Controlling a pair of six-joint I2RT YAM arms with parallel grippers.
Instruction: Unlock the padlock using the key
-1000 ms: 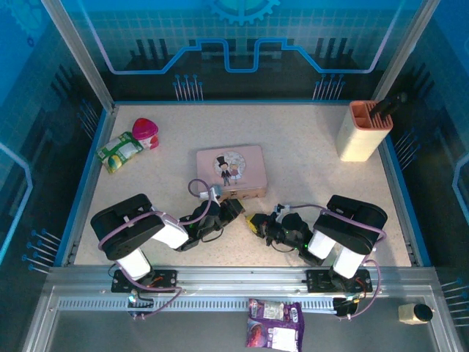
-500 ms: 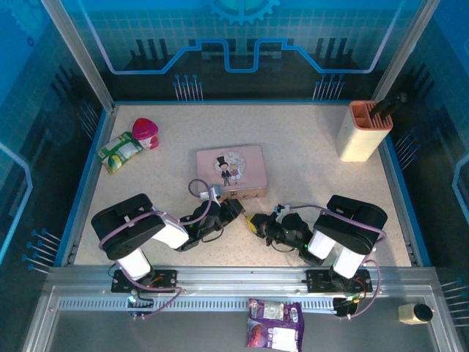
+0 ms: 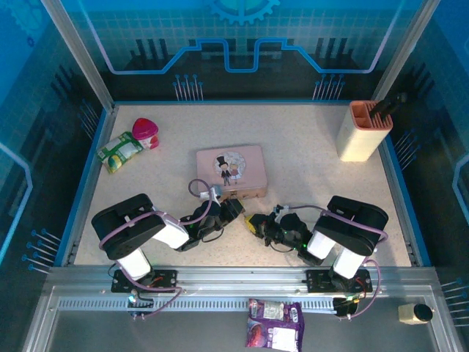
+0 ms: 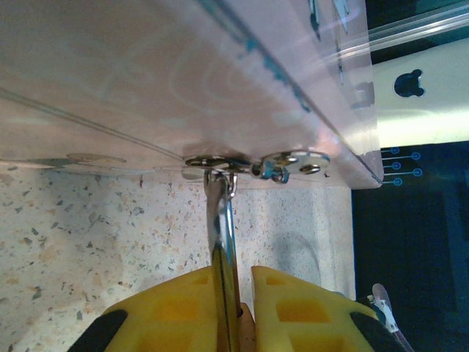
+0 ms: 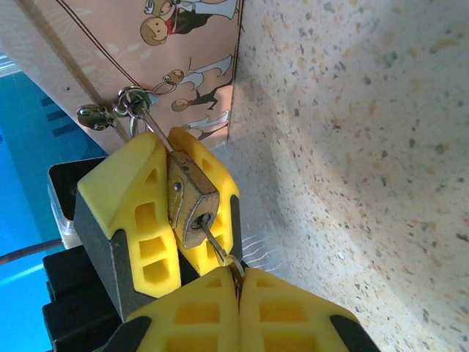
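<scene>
Brass padlock (image 5: pixel 189 196) hanging from hasp (image 5: pixel 128 103) of pink tin (image 5: pixel 88 66), your left gripper (image 4: pixel 234 301) clamped on its body, your right gripper (image 5: pixel 236 297) pinched shut on the key (image 5: pixel 218 248), key tip in the keyhole (image 5: pixel 201 218)

Pink illustrated metal tin box (image 3: pixel 231 171) stands as wall just ahead of left gripper (image 4: pixel 233 282). Right gripper (image 5: pixel 236 275) faces it tip to tip; small brass-gold padlock (image 5: pixel 189 198) fills gap between, no passage. Bare speckled beige tabletop (image 5: pixel 366 147) open alongside right gripper, past tin's corner. Cream utensil holder (image 3: pixel 361 130) well apart.
</scene>
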